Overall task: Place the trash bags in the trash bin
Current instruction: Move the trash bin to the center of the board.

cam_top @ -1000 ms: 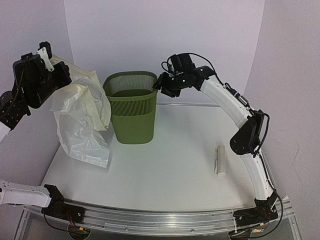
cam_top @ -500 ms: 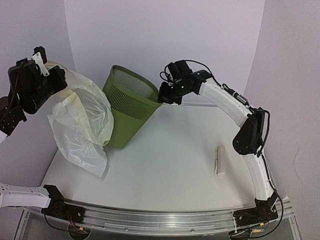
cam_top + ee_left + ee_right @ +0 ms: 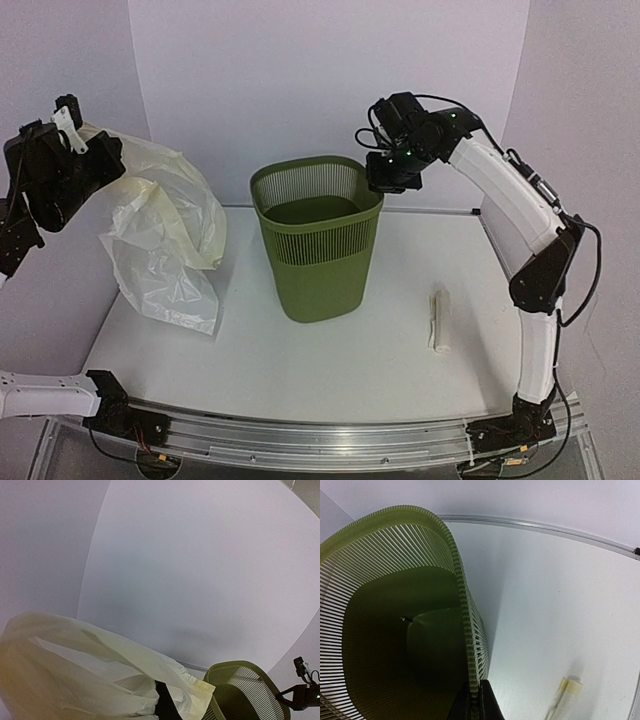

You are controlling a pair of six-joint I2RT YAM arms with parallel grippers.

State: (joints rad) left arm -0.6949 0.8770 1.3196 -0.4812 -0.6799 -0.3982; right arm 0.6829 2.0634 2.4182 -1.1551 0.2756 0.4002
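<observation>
The olive-green slatted trash bin (image 3: 318, 245) stands upright at the middle of the table. My right gripper (image 3: 383, 182) is shut on its right rim; in the right wrist view the rim (image 3: 464, 625) runs down between the two dark fingers (image 3: 487, 705). The thin pale yellowish trash bag (image 3: 165, 235) hangs at the far left, its lower end resting on the table. My left gripper (image 3: 90, 150) holds the bag's top, raised high; in the left wrist view the bag (image 3: 90, 680) drapes over a dark finger (image 3: 167, 707), and the bin's rim (image 3: 245, 692) shows at lower right.
A rolled white bag bundle (image 3: 439, 318) lies on the table to the right of the bin, also blurred in the right wrist view (image 3: 565, 695). White backdrop walls close the back and sides. The table's back edge rail (image 3: 540, 527) runs behind the bin.
</observation>
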